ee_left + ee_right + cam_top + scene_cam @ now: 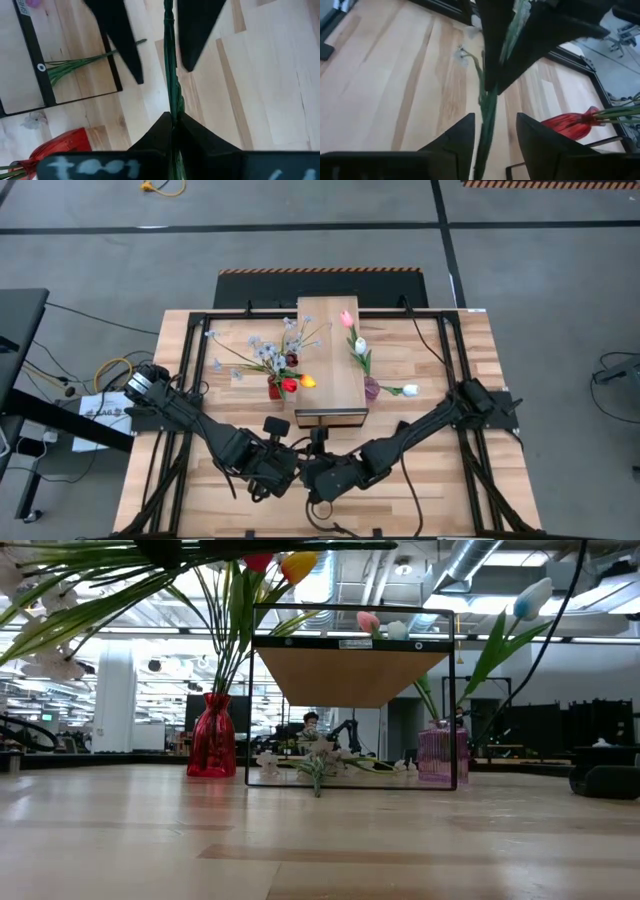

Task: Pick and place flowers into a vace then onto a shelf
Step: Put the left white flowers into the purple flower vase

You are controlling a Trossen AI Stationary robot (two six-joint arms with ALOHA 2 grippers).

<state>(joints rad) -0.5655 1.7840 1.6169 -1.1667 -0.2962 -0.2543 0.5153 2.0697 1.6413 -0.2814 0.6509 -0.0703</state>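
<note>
My left gripper [283, 472] and right gripper [318, 477] meet near the table's near edge, in front of the shelf [330, 360]. The left gripper [174, 116] is shut on a long green stem [171, 75] of a pale-blossomed spray [465, 52]. The right gripper [495, 122] is open, one finger on either side of that stem [487, 112]; I see no touch. A red vase [275, 388] holding tulips and sprays stands left of the shelf. A purple vase [372, 390] with a white tulip [410, 390] stands to its right. A pink tulip [347, 318] and another white one [360, 345] lean from the same vase over the shelf. My left gripper pinches the spray's green stem [173, 102] between its two fingertips. The stem runs straight on from the fingertips, along them, and passes between the right gripper's open fingers [122, 45]. It appears to be held above the tabletop, with the blossom end beyond the hold.
Another spray [318, 765] lies on the table under the shelf, its green stems [75, 67] inside the black frame [116, 70]. The slatted tabletop [440, 480] has bare wood to the near left and right. Black frame rails run along the table's sides.
</note>
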